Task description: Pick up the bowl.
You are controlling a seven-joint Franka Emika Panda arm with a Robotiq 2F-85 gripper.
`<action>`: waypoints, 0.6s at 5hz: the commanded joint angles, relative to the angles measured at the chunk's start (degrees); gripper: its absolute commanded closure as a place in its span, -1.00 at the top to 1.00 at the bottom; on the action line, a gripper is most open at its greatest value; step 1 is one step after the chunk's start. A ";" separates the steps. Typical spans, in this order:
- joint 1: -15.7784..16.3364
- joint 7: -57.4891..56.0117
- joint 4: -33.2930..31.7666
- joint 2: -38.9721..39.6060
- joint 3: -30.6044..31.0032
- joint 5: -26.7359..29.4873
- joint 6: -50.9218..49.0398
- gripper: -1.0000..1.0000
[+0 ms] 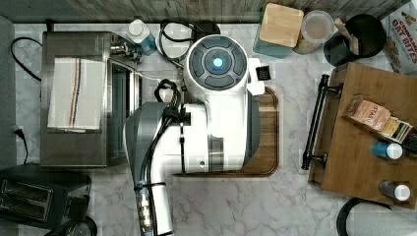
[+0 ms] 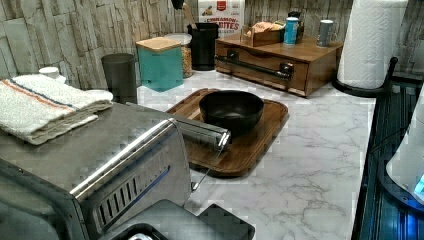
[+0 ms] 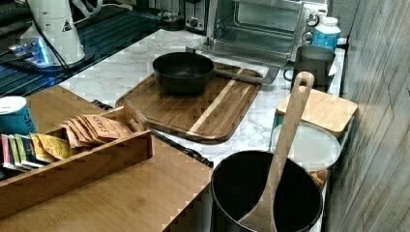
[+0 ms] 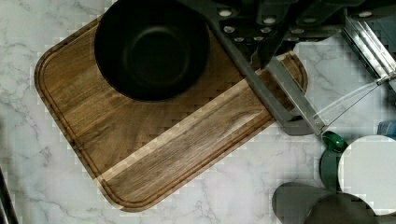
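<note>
The bowl is round and glossy black. It stands upright on a wooden cutting board, about midway between the end nearest the toaster oven and the opposite end. The right view has the bowl on the board's left side. From the wrist, the bowl lies well below and to one side of my gripper, apart from it and empty. In the top view my white arm hangs over the board and hides the bowl.
A toaster oven has its door open flat beside the board. A dark cup and a teal canister stand behind. A wooden tray, a utensil pot and a paper towel roll sit past the board.
</note>
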 commanded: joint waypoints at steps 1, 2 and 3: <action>-1.66 1.79 -9.19 -5.23 -1.24 2.92 3.17 -1.00; -2.96 4.73 -19.31 -12.18 -2.86 2.59 7.64 -1.00; -4.37 8.55 -24.93 -16.21 -4.49 2.97 8.81 -1.00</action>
